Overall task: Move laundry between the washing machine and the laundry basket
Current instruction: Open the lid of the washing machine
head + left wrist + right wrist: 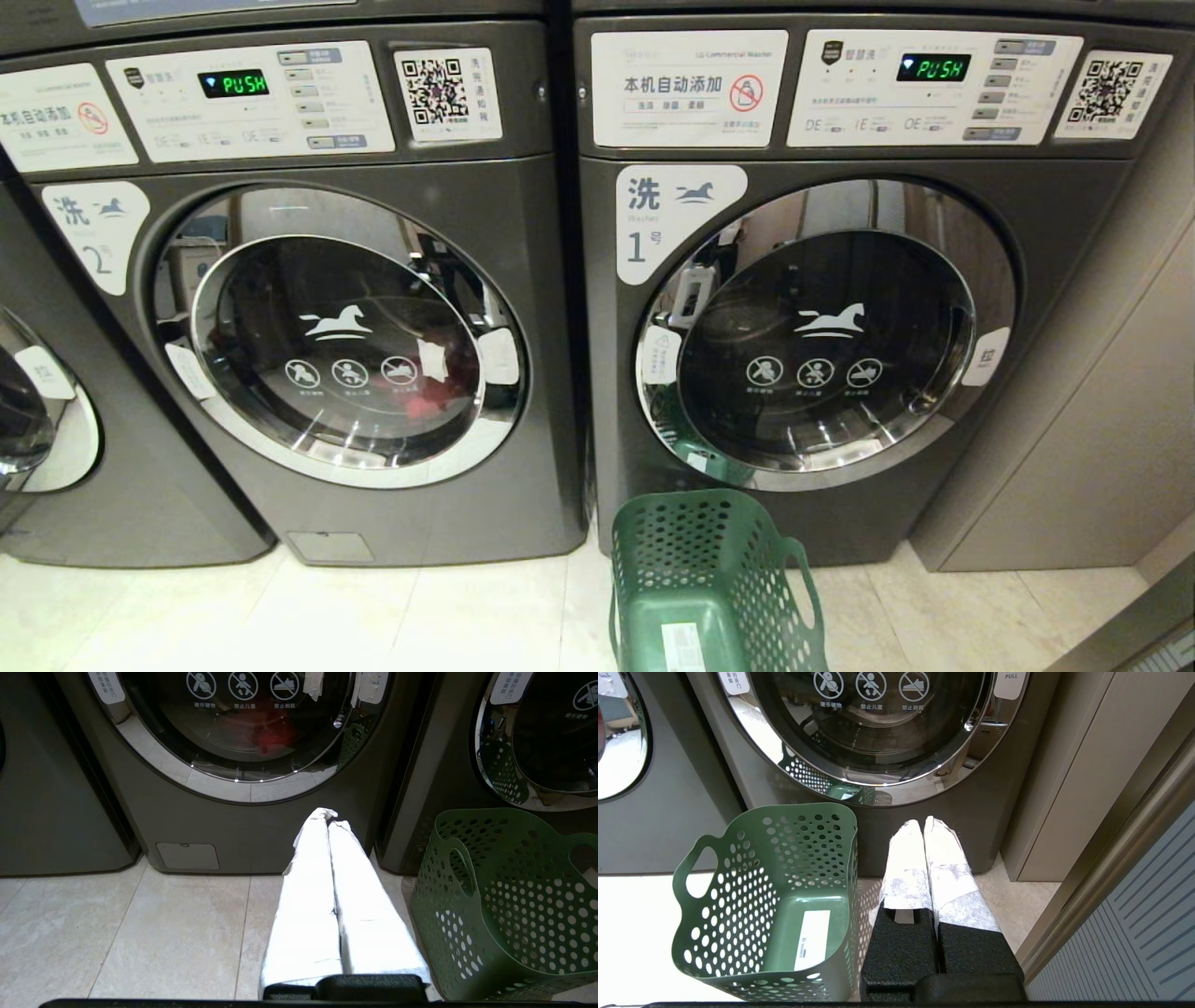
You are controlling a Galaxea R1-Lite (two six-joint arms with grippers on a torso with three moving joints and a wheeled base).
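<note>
The washing machine (pixel 523 233) marked "2" stands on the left with its round glass door (pixel 341 350) closed. Red laundry (pixel 439 397) shows dimly through the glass, and again in the left wrist view as a red heap (pixel 273 737). The green laundry basket (pixel 653 541) stands empty on the floor in front of washer "1"; it also shows beside each wrist (pixel 509 868) (pixel 752 858). My left gripper (pixel 329 817) is shut and empty, low in front of washer "2". My right gripper (pixel 923 823) is shut and empty, beside the basket.
Washer "1" (pixel 1055 215) stands at right with its door closed, and a third washer (pixel 56 429) is at far left. A beige cabinet panel (pixel 1102 420) borders the right side. Pale tile floor (pixel 373 616) lies in front of the machines.
</note>
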